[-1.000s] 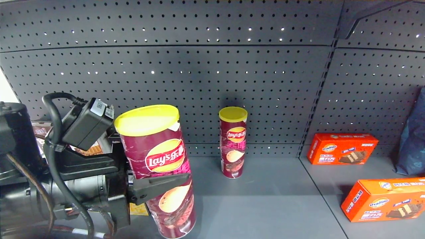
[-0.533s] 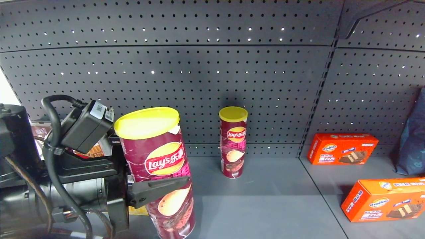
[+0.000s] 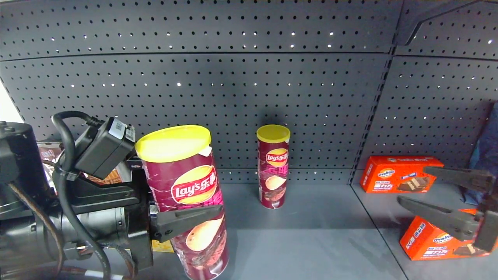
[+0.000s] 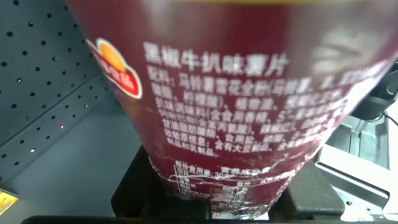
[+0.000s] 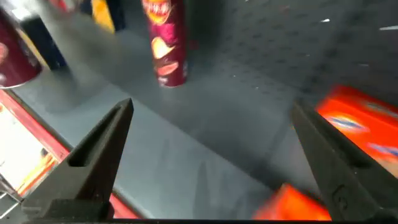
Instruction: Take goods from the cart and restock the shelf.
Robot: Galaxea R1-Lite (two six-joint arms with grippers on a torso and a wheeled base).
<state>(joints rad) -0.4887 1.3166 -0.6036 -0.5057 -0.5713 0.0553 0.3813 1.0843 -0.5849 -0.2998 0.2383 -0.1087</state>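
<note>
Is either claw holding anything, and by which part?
The left gripper clamps the near chip can around its lower middle; the right gripper is open and empty.

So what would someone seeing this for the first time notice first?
The big maroon chip can with its yellow lid, clamped in the left gripper at the front left of the shelf. Behind it a matching can stands alone against the pegboard. On the right, the open right gripper hovers by two orange boxes.
</note>
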